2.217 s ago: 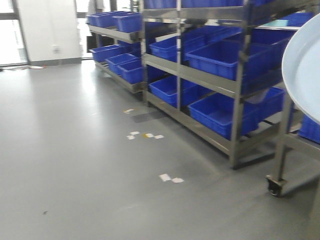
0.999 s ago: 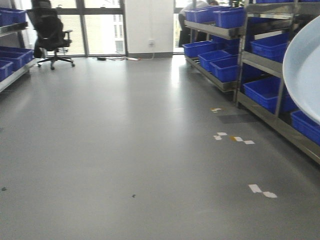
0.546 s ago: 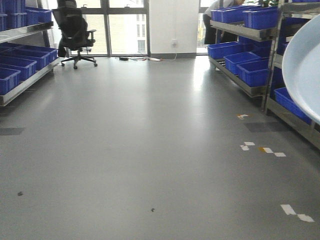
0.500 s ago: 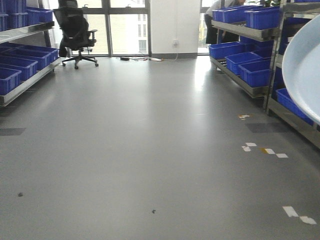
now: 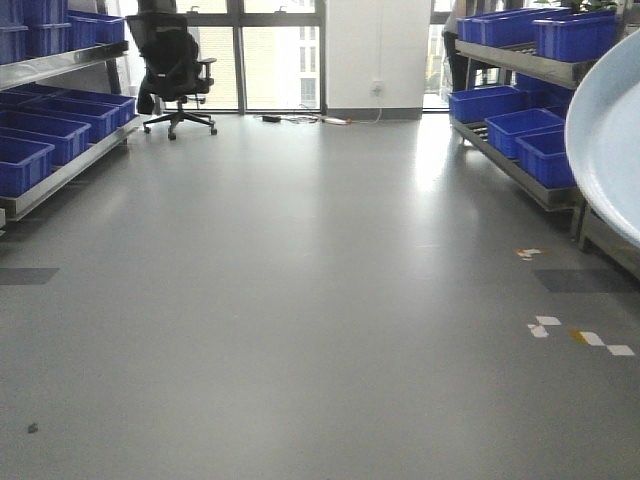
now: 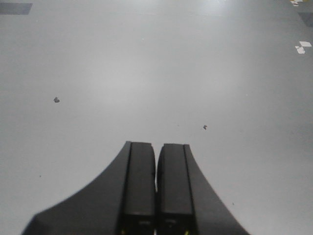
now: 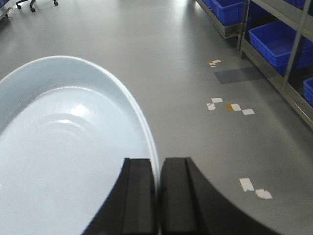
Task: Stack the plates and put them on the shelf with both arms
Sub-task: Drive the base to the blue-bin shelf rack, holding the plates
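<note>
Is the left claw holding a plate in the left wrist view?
No, the left claw is shut with nothing in it, and only the grey floor shows beyond it.

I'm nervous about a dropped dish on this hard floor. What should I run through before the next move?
1. Right claw pinching the plate by its rim: ok.
2. Left claw sharing the load: not ok, it is shut on nothing above bare floor.
3. Stack of two: cannot tell, only one rim shows plainly.
4. Shelf squarely ahead: not ok, it runs along the right side.
5. Path ahead: ok, only tape marks and a distant office chair.
</note>
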Tool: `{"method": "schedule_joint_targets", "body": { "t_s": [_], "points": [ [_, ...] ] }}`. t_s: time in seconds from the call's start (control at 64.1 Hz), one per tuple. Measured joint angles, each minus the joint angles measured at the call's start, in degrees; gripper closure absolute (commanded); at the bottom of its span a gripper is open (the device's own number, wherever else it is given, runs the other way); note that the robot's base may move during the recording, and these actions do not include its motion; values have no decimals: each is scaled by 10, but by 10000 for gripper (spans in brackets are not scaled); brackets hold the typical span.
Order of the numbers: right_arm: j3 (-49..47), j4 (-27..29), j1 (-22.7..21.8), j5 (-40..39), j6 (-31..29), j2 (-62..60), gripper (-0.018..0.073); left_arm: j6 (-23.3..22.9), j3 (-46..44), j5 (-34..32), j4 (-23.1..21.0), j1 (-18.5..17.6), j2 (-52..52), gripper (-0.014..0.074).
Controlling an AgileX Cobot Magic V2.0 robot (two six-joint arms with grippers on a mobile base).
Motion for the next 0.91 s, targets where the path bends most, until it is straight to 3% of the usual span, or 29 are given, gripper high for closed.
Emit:
{"method": "schedule_joint_targets", "body": {
  "t_s": [0.905],
  "points": [
    [0,0,0,0,0,0,512,0,0,0,0,0,0,514]
  ]
}}
